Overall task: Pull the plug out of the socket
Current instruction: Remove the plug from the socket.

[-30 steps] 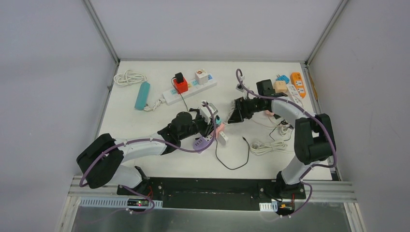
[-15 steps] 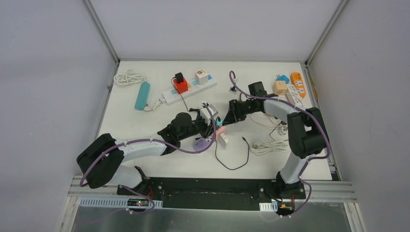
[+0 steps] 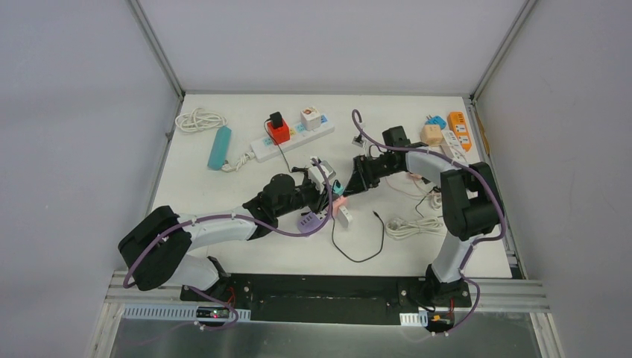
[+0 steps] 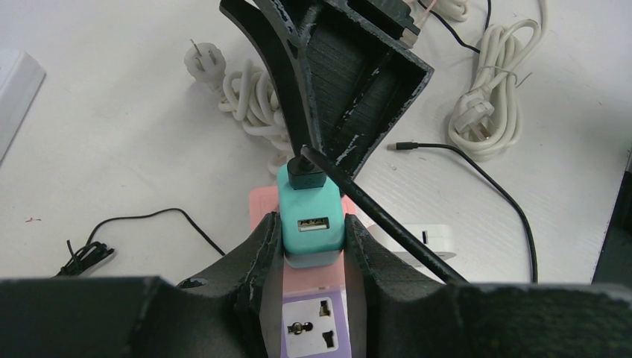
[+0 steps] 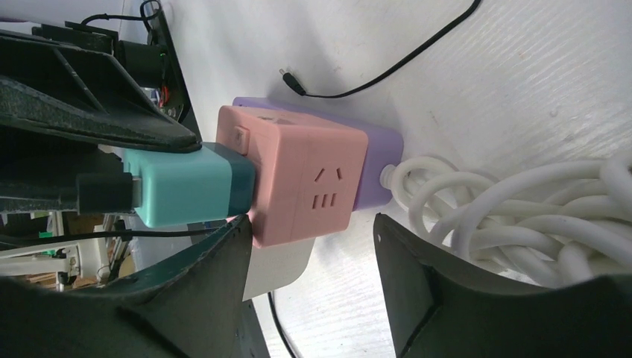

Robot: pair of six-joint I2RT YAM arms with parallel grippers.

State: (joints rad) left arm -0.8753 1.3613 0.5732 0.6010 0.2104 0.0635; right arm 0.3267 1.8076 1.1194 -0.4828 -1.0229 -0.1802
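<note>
Two end effectors: both at the middle of the surface (image 3: 223,194).
Left end effector (image 4: 313,224): clamped on the plug (image 4: 313,201), one finger per side.
Plug: teal, boxy, rounded corners; one USB port free, black cable (image 4: 387,224) in the other; seated in the socket (image 5: 305,179).
Socket: pink cube against a purple block (image 5: 380,164).
Right end effector (image 5: 311,224): jaws apart, straddling the socket.

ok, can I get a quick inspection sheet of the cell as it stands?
surface: white table, no spills seen
job's things: teal plug seated in pink socket cube; purple socket block right behind it
clutter: white power strip, teal bar, orange strip
grippers: left gripper shut on teal plug; right gripper open, fingers flanking pink socket cube
cables: black USB lead in the plug's end; white cord coiled beside purple socket block
surroundings: grey enclosure walls; metal frame rails, other equipment and cables past the table edge
</note>
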